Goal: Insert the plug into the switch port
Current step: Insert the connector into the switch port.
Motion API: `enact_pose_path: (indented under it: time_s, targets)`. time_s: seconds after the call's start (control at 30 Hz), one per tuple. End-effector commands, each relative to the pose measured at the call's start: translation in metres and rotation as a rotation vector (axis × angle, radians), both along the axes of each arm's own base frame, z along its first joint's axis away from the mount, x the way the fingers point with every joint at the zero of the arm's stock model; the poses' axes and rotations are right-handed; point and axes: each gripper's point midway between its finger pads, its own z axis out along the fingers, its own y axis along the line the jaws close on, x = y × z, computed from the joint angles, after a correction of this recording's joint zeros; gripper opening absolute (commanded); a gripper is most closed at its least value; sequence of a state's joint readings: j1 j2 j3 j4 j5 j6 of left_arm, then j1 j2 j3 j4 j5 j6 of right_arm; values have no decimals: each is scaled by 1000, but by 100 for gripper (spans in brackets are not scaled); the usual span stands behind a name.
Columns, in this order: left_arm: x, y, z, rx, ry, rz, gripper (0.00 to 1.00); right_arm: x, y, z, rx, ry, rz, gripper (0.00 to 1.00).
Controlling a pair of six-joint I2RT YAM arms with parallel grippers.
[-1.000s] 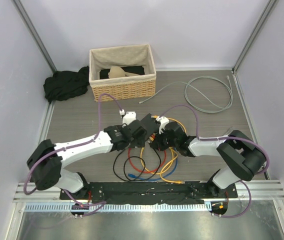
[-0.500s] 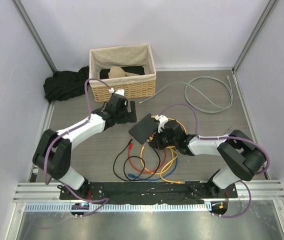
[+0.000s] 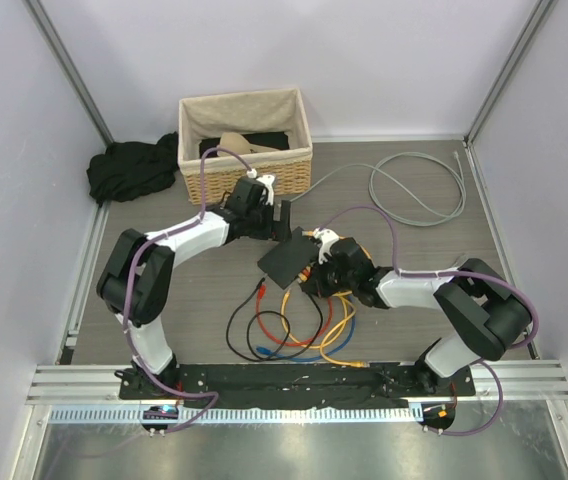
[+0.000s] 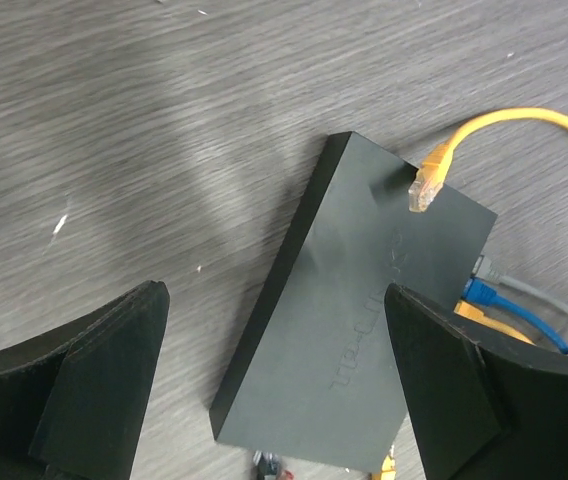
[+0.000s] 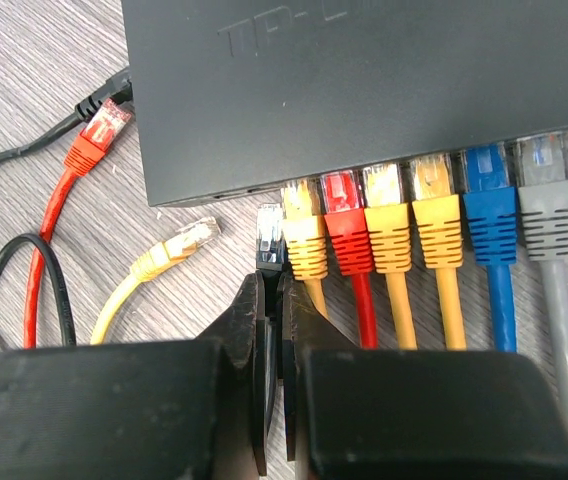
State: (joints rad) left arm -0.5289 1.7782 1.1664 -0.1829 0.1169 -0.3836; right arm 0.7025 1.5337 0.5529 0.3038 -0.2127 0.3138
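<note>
Grey wood-grain table (image 3: 164,280) between pale walls carries the switch (image 5: 364,90), its socket edge just ahead of the right gripper (image 5: 275,300), whose fingers pinch the black plug (image 5: 270,240) beside a seated yellow plug (image 5: 304,222), while the left gripper (image 4: 274,292) hangs spread above the switch's top.

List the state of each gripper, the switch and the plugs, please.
left gripper: open, holding nothing.
right gripper: shut on the black plug.
black plug: at the port row, not fully in.
switch: lying flat, six plugs seated.
yellow plug: loose, resting over the switch top.
</note>
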Motion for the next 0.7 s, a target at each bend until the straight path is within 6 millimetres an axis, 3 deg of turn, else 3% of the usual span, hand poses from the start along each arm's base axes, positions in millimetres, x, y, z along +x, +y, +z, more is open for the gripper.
enact_pose_path:
  time_s: [0.0, 0.2, 0.67]
  targets:
    - [7, -12, 0, -11, -4, -86, 94, 16, 12, 22, 40, -57, 14, 1]
    - [-2, -14, -20, -2, 64, -105, 90, 18, 15, 28, 56, -63, 21, 1]
    - [-19, -18, -41, -9, 148, -111, 85, 22, 19, 25, 42, -52, 25, 1]
